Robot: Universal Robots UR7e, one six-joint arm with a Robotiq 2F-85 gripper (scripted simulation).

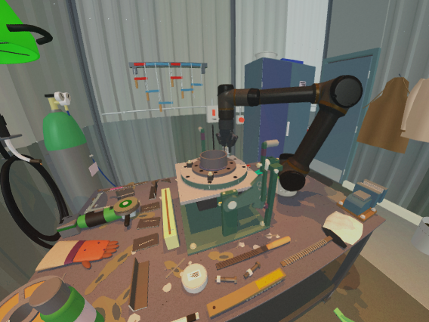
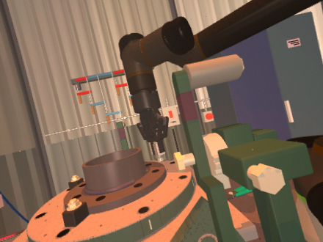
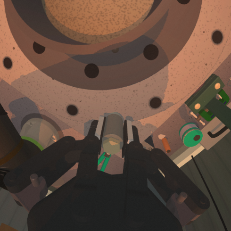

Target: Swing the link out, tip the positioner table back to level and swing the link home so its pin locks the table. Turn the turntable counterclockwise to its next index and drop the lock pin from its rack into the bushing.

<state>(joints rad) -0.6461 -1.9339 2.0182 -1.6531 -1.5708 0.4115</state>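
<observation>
The lock pin, a short grey cylinder with a tan hex head, hangs upright in my closed gripper just above the far rim of the turntable. The round, salmon-coloured turntable has a ring of dark holes and a brown flange with a pipe stub at its centre, and it sits level on the green positioner frame. The green link stands upright beside the table, with a cream roller handle on top. From the side, the pin's lower end shows below the fingers.
A green gas cylinder stands left of the bench. An angle grinder, glove, files, bolts and a level litter the benchtop. A blue vise sits at the right edge. The arm reaches in from the right.
</observation>
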